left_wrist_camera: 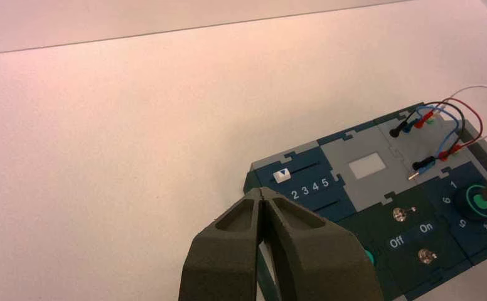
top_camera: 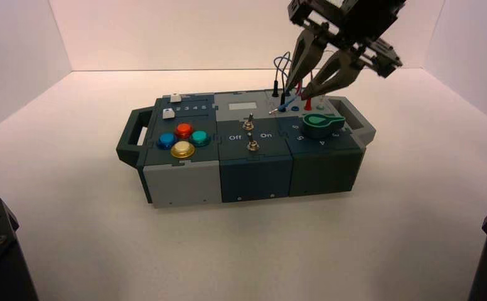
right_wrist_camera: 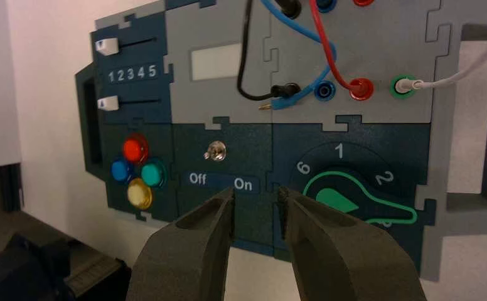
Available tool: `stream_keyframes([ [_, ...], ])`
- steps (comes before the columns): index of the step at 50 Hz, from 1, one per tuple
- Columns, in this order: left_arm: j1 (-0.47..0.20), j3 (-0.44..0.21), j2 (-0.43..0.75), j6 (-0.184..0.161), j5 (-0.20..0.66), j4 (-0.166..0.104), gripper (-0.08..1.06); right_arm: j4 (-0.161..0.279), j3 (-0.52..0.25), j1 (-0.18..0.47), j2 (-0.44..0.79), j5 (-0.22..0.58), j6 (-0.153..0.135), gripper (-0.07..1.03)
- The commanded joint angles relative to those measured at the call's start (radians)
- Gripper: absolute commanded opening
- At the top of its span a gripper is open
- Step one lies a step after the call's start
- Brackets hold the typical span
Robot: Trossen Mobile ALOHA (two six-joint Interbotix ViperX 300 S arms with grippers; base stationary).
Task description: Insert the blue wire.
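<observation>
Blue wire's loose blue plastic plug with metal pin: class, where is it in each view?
High view: the loose blue plug, right of centre.
Left wrist view: beside a seated black plug.
Right wrist view: beside that black plug, near the empty blue socket.
Shared landmark: round green-outlined knob.

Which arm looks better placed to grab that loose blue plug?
The right, I'd judge: its gripper hangs open above the box's right part, near the blue plug. The left gripper is shut, off by the box's left end.
</observation>
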Motion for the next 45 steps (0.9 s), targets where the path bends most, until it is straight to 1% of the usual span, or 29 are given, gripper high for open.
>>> stream_keyframes([
  [1,-0.003,-0.031,-0.006,0.003,-0.006,0.000,-0.03,0.023,-0.017,0.003,0.011,-0.028,-0.002,0.38],
  [9,-0.003,-0.031,-0.014,0.003,-0.006,-0.002,-0.03,0.041,-0.011,0.003,0.038,-0.081,-0.002,0.38],
  [19,-0.003,-0.031,-0.009,0.003,-0.006,-0.002,-0.03,0.054,-0.031,0.002,0.097,-0.098,-0.002,0.39],
  [28,-0.003,-0.031,-0.008,0.003,-0.006,-0.002,-0.03,0.064,-0.043,0.002,0.153,-0.132,-0.002,0.39],
  [45,-0.003,-0.031,-0.008,0.003,-0.006,-0.002,-0.03,0.064,-0.064,0.003,0.206,-0.184,-0.003,0.39],
])
